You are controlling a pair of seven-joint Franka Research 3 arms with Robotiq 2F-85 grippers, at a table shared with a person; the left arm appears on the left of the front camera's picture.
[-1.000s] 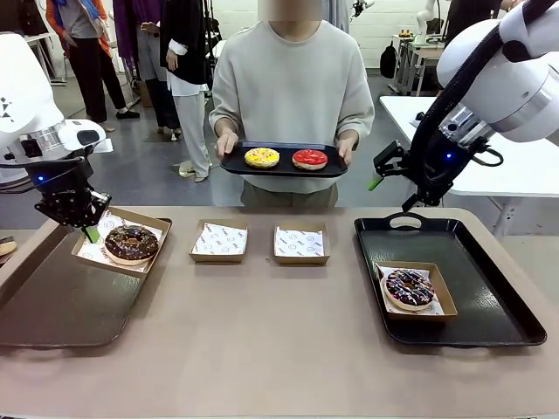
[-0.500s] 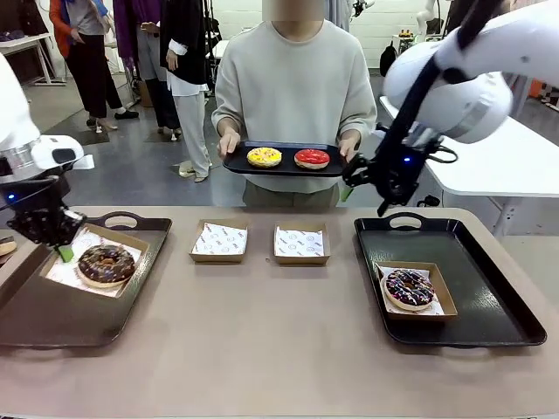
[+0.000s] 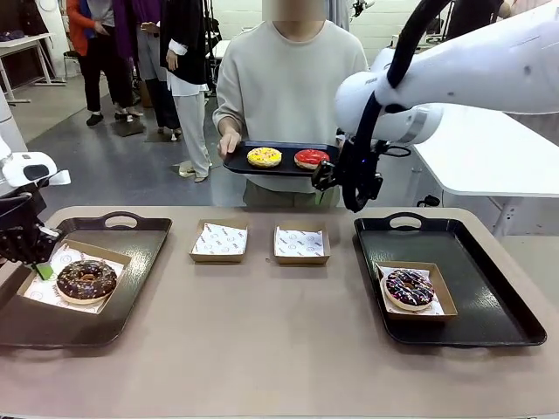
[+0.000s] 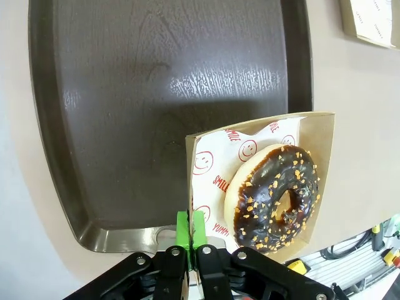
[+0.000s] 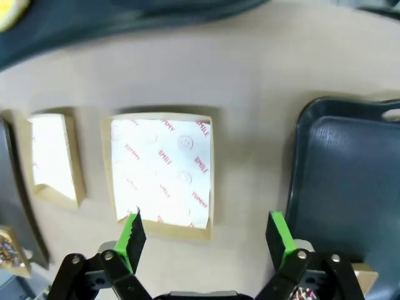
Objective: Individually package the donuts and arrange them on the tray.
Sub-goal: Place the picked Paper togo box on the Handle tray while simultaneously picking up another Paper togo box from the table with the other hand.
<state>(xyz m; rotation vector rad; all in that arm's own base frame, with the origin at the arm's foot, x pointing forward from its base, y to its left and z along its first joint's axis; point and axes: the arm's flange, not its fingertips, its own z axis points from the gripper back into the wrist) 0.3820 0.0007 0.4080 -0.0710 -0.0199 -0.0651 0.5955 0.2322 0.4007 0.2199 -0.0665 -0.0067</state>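
Front view: left pincer (image 3: 40,268) is clamped shut on the rim of a card box (image 3: 52,262) holding the chocolate donut (image 3: 86,280) with nut bits. That box is over the near right part of the dark left tray (image 3: 131,288); can't tell if it is fully resting. Left wrist view shows the green pads (image 4: 189,220) pressed together on the box edge, beside smiley-print paper. The sprinkled donut (image 3: 410,288) sits in its own box on the right tray (image 3: 515,323). Two empty boxes (image 3: 219,241) sit side by side on the worktop (image 3: 262,349) between the trays. A person (image 3: 293,78) at the far side holds a small tray (image 3: 240,165) with the yellow-iced donut (image 3: 264,157) and red-iced donut (image 3: 312,158). Right pincer (image 5: 206,239) is spread wide and gripping nothing, hanging above one empty box.
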